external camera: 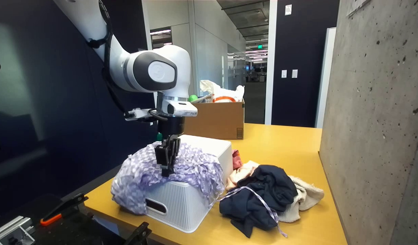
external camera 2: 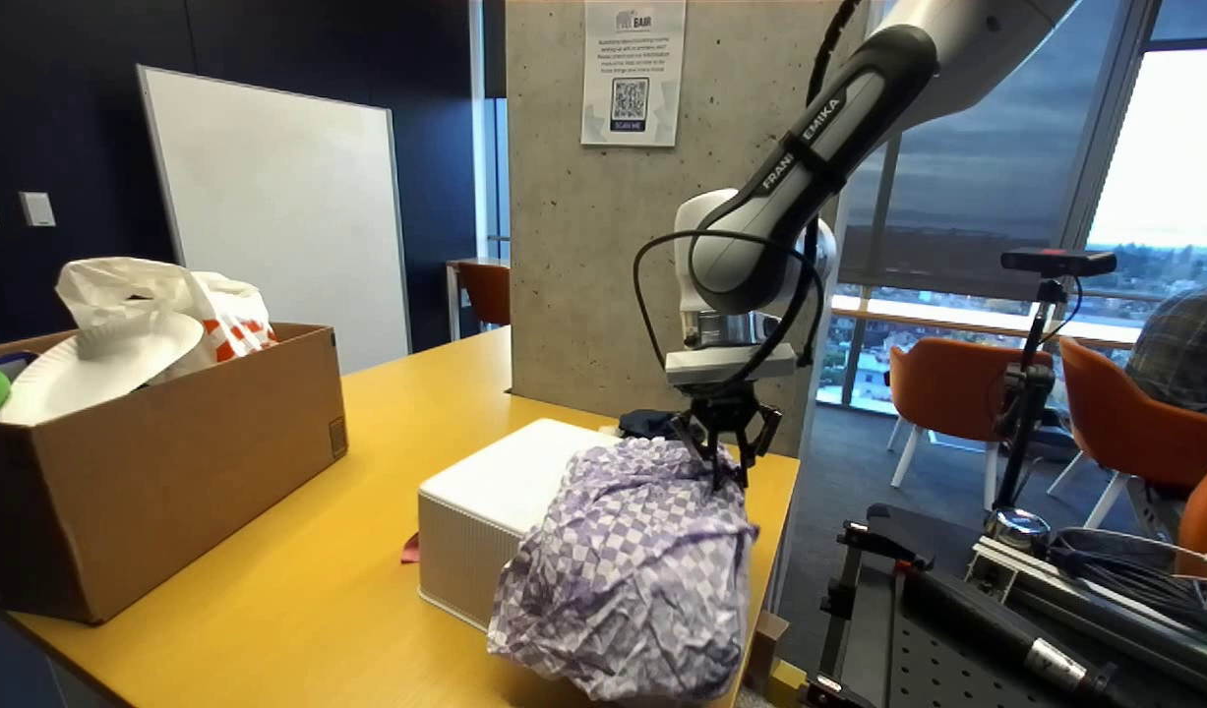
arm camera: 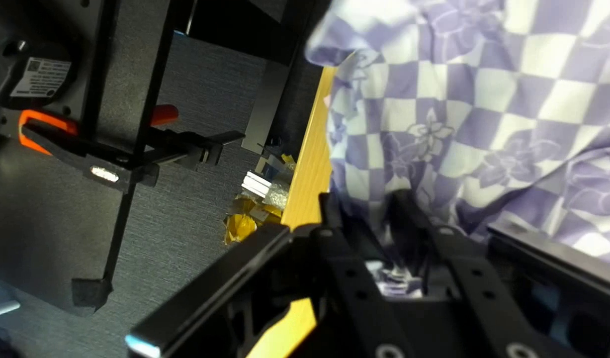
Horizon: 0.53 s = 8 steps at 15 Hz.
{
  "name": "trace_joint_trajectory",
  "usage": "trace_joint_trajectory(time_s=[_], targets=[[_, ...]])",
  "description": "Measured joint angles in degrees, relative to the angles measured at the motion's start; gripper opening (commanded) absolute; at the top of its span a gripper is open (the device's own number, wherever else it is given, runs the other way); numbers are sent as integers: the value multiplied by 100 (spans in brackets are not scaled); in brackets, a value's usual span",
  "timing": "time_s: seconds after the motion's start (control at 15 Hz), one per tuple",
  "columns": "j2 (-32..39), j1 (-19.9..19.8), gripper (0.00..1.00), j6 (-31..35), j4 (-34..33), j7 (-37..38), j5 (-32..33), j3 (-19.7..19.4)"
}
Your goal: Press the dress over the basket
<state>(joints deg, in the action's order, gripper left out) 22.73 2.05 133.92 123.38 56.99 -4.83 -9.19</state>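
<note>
Yellow table (external camera: 280, 139), 1 gripper (external camera 2: 731, 480) on checkered dress (external camera 2: 633, 570), basket (external camera: 183, 204) partly underneath

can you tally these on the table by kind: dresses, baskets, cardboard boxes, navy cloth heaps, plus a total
Dress: 1
Basket: 1
Cardboard box: 1
Navy cloth heap: 1
Total: 4

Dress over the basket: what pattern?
The dress has purple-and-white checks with flower outlines; it shows best in the wrist view.
</note>
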Motion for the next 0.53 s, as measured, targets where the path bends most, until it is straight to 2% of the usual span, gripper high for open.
trace_joint_trajectory(time_s=[0.33,0.53], targets=[[-6,12,100,21,-157,-4,0,86],[-5,1,100,176,-314,-17,-7,88]])
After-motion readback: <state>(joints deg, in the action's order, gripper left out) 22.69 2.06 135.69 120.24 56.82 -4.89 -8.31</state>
